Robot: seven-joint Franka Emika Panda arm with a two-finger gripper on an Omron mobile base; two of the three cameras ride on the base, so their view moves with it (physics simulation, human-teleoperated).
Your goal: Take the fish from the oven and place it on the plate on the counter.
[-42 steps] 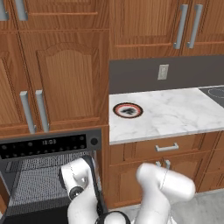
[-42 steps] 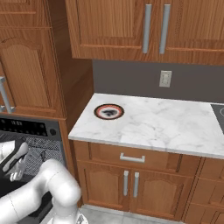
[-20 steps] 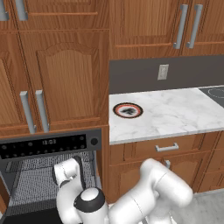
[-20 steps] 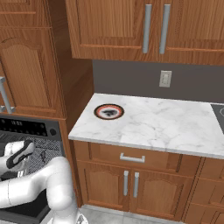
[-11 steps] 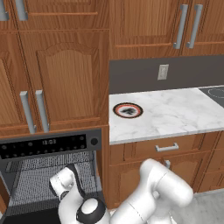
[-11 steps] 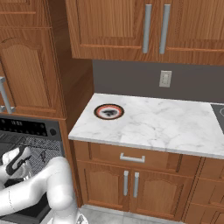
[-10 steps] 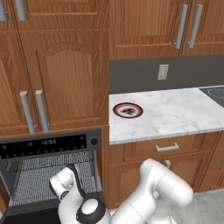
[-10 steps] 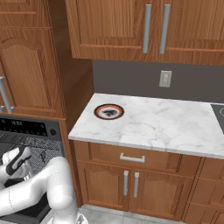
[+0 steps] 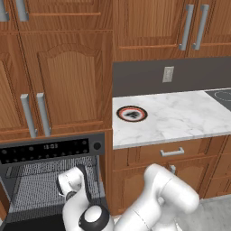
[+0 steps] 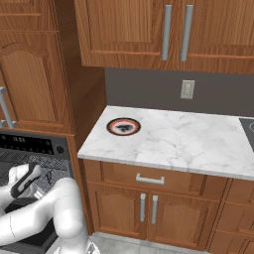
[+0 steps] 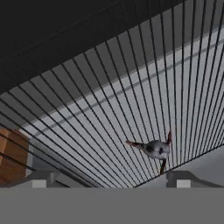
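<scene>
Left base view: the white arm bends down in front of the open black oven (image 9: 49, 149), its hand reaching into the cavity over the wire rack (image 9: 36, 189); the jaws themselves cannot be made out here. The plate (image 9: 131, 113), red-rimmed with a dark pattern, sits on the marble counter (image 9: 180, 119) near its left end, well apart from the oven. Right base view: the arm's hand lies within the oven (image 10: 34, 146) opening at lower left; the plate (image 10: 123, 126) rests on the counter (image 10: 178, 141) near the wooden side panel. Hand view: the gripper (image 11: 110, 180) stands wide, its two tips spread far apart and holding nothing; the fish (image 11: 154, 148), small and grey, lies on the wire rack (image 11: 100, 109) just above the right-hand tip, not touched.
</scene>
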